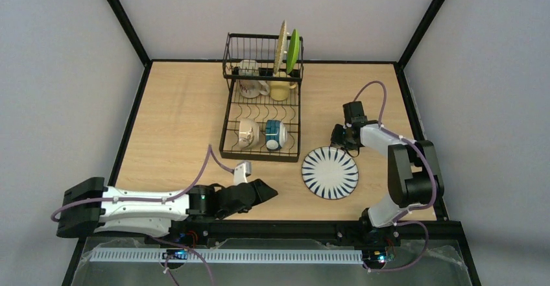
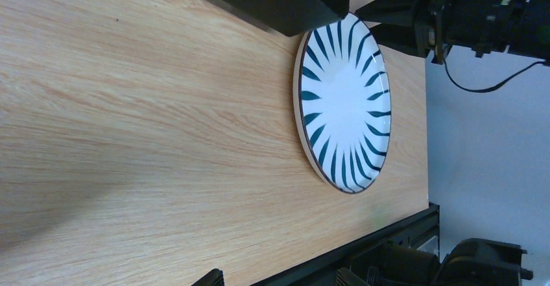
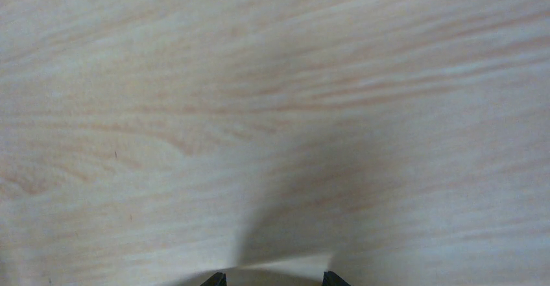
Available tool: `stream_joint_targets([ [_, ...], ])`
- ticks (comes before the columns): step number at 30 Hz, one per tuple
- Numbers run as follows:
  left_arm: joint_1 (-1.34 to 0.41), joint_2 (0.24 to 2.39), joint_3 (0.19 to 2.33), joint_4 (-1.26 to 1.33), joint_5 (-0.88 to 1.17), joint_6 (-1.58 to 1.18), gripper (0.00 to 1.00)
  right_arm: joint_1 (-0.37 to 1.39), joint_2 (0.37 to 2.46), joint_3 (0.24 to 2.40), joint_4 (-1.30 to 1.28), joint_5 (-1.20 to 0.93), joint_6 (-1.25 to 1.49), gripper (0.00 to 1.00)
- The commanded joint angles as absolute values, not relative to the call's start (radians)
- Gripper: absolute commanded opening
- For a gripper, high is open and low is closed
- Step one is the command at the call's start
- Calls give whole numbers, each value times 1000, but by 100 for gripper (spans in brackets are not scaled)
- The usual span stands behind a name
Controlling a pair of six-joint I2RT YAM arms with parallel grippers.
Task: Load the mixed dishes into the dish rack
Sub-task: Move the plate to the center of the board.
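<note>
The right gripper is low over the desk. Its two fingertips stand a moderate way apart with nothing between them. Its wrist view shows only bare wood and the gripper's own shadow. The striped plate lies flat on the desk just on the near side of this gripper. The plate's far rim is close beside the fingers, and the pictures do not settle whether they touch.

The left gripper lies low along the near edge of the desk, pointing toward the striped plate, which sits to its right and apart from it. In the left wrist view the fingertips just show at the bottom edge with a gap between them, holding nothing.

The rack stands beyond the left gripper and to the left of the right gripper. At the rack end nearer the grippers sit the cream mug and, beside it, the blue-patterned mug. Farther from the grippers, under the raised basket, are the white printed mug and the pale yellow mug. The tan plate and the lime green plate stand on edge side by side at the rack's far end.
</note>
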State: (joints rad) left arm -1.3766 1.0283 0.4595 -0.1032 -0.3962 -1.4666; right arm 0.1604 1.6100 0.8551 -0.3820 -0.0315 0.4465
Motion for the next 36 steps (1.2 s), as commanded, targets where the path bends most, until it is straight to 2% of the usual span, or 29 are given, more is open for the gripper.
stream_joint_targets([
  [1,-1385,1084,446,-41,-359,-1465,99,172,1524,788,-453,-47,485,84],
  [19,-1379,1510,596,334,-193,-1368,99,172,1349,770,-532,-29,516,84],
  [36,-1326,1705,636,462,-222,-1380,99,172,1314,769,-602,78,539,84],
])
